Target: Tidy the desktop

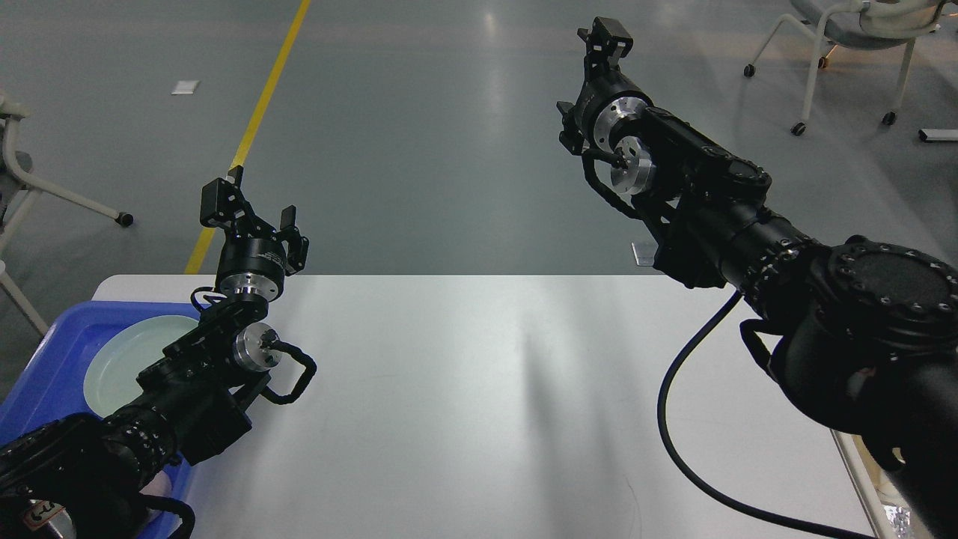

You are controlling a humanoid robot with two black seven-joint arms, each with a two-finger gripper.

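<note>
The desktop [479, 389] is a wide white tabletop with rounded corners, and nothing lies on its bare surface. My left gripper [254, 206] is open and empty, held level above the table's back left corner. My right gripper [605, 34] is raised high beyond the table's far edge, over the floor. It is seen small and dark, so its fingers cannot be told apart. Nothing shows in it. My right arm reaches across the table's right side and hides that part.
A blue tray [45, 359] with a pale green plate [120, 359] in it sits at the table's left edge, partly under my left arm. A sliver of a beige bin [879, 498] shows at the lower right. Chairs stand on the floor at the far right [846, 30] and far left [22, 172].
</note>
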